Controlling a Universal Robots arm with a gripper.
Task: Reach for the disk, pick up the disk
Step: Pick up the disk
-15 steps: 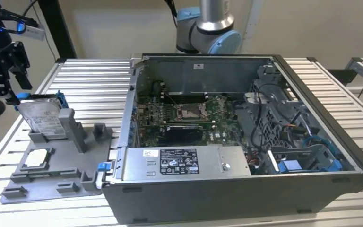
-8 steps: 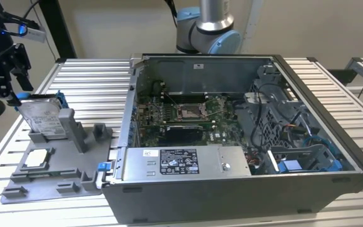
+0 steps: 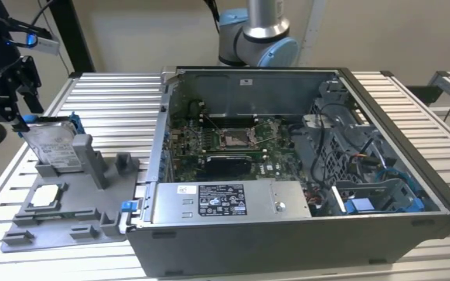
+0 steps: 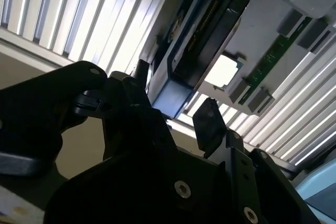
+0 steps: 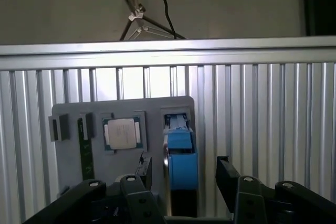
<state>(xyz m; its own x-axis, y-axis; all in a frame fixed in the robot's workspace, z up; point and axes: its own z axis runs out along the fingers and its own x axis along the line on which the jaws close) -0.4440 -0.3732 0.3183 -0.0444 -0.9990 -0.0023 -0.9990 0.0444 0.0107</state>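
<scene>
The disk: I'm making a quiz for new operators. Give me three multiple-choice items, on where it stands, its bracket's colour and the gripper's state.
1. Where is the disk relative to the computer case?
A. Inside it
B. In the grey stand, at the exterior view's left of it
C. Lying on top of it

2. What colour is the disk's bracket?
A. Red
B. Blue
C. Yellow

3. How is the gripper?
A. Shut on the disk
B. Shut, away from the disk
C. Open, one finger either side of the disk

Answers: 1 B, the exterior view shows it propped on edge in the stand. 2 B, both wrist views show blue. 3 C, gaps show beside the disk in the first wrist view.
</scene>
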